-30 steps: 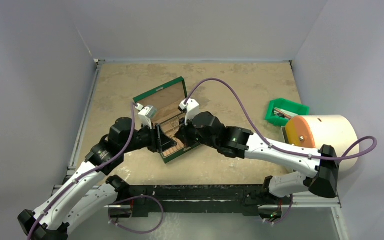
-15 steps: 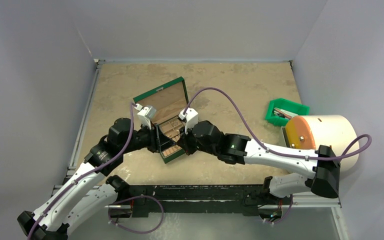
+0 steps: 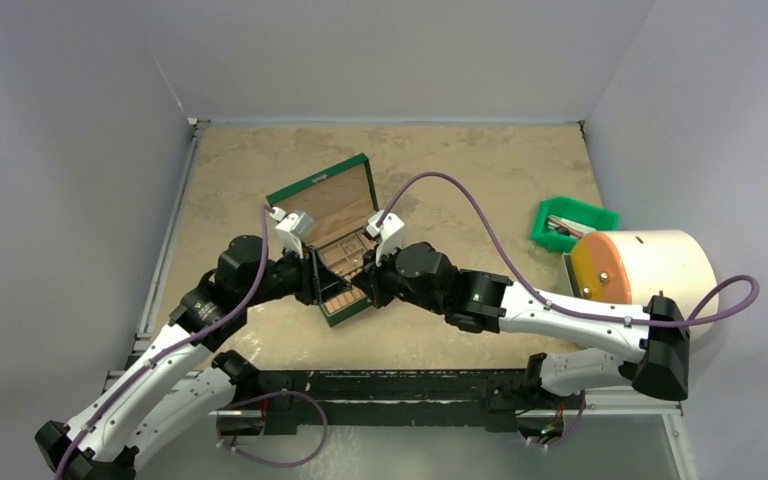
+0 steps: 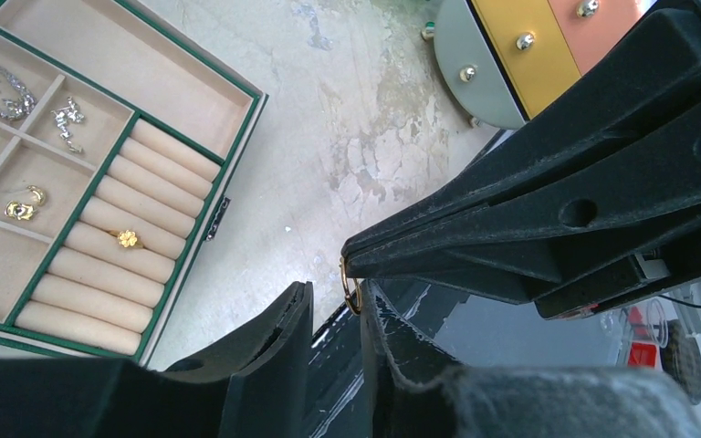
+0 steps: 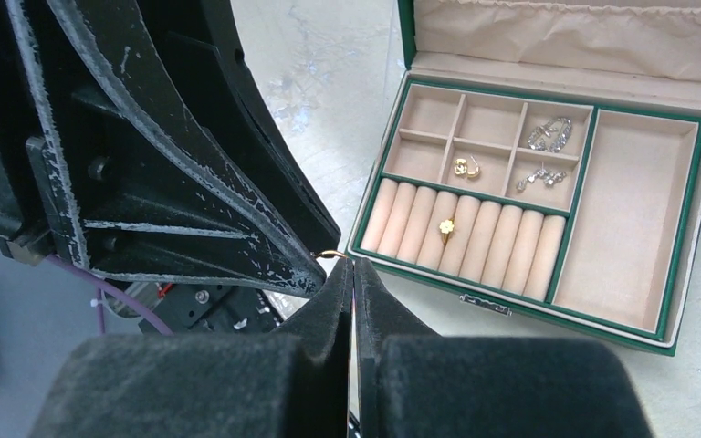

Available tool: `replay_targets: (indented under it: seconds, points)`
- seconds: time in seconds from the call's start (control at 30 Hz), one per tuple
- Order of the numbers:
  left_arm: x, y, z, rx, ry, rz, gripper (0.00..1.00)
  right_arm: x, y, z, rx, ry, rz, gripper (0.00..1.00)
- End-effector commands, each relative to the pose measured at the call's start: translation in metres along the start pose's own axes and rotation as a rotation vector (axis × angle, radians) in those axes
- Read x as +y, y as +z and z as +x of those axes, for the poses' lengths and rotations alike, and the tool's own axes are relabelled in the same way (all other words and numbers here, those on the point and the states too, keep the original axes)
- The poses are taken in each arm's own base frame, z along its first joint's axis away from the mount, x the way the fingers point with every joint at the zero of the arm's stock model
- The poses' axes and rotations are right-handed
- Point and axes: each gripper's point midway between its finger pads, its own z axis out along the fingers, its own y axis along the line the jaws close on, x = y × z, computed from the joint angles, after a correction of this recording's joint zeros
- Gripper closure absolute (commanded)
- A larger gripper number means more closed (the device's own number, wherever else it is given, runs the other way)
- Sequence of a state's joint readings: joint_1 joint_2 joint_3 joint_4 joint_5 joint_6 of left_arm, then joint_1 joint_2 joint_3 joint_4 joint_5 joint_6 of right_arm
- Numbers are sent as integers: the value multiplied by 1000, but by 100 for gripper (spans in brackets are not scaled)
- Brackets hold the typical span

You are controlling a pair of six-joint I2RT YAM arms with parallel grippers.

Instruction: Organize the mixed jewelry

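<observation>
The green jewelry box [image 3: 305, 185] lies open mid-table. My right gripper [image 5: 353, 266] is shut on a thin gold-coloured wire hoop [image 5: 332, 255] that sticks out of its tips. It holds the hoop [image 4: 350, 285] between the fingers of my left gripper [image 4: 338, 290], which is open; the hoop lies against one finger. Both grippers meet above the table just in front of the box [image 5: 685, 228]. In the box are silver pieces [image 5: 548, 133], gold earrings [image 5: 464, 168] and a gold flower ring [image 5: 446, 226] in the ring rolls.
A green bin [image 3: 572, 222] with metal items stands at the right, next to a white cylinder with an orange face [image 3: 645, 270]. The box lid [image 3: 332, 196] stands open toward the back. Grey walls enclose the table on three sides.
My right gripper shifted slightly toward the front, staying beside the left gripper. The left arm has barely moved.
</observation>
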State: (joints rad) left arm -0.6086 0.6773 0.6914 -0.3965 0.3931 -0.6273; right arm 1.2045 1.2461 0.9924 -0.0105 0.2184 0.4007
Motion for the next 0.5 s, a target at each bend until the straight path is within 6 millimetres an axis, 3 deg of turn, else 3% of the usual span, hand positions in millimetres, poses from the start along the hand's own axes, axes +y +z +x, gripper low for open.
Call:
replay_targets:
  seconds: [0.0,0.2,0.37,0.47]
  points:
    - [-11,1,-12,-40,22,52,76,4,-4,-19,-75,-1,-6,100]
    - [-12,1,-12,-38,23,59,84,7,-2,-18,-70,-4,-13,100]
    - [-13,1,-12,-40,25,62,100,9,0,-17,-68,-5,-20,100]
    - [-13,0,-11,-38,26,65,100,10,0,-16,-67,-4,-23,100]
